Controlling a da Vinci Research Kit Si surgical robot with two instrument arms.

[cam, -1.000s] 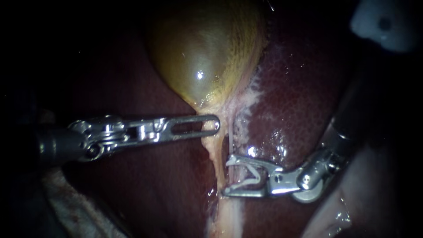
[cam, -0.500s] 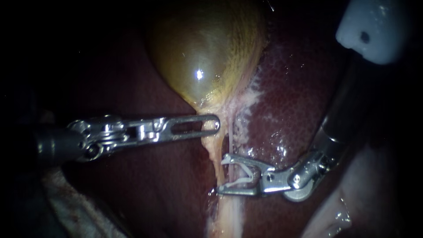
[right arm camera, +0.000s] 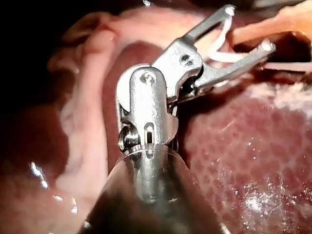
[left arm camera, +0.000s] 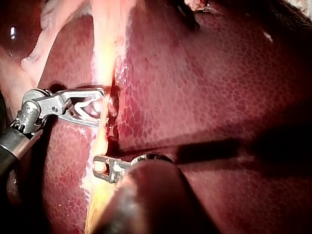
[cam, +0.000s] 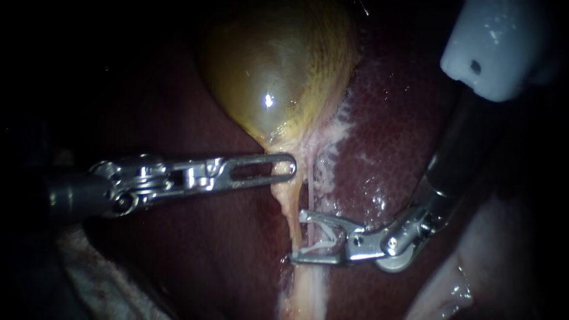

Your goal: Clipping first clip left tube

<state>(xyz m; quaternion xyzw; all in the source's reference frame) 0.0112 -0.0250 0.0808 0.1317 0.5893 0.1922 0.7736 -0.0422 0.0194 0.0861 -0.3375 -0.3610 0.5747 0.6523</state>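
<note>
Your right instrument (cam: 298, 237) holds an open, V-shaped white clip (cam: 322, 244) between widely spread steel jaws. The clip's mouth faces the view's left and straddles the thin pale tube (cam: 309, 189), which runs lengthwise down from the glossy yellow-green gallbladder (cam: 278, 77) over mottled red liver (cam: 391, 148). Your left instrument (cam: 289, 168), slotted jaws closed, grips the yellow band (cam: 284, 201) just beside that tube.

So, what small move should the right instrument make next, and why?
Probably advance the right instrument a little further across the left tube before closing. Its jaws hold the clip open astride the tube, but their tips seem only just to reach its far edge, so the clip might catch it partly.
</note>
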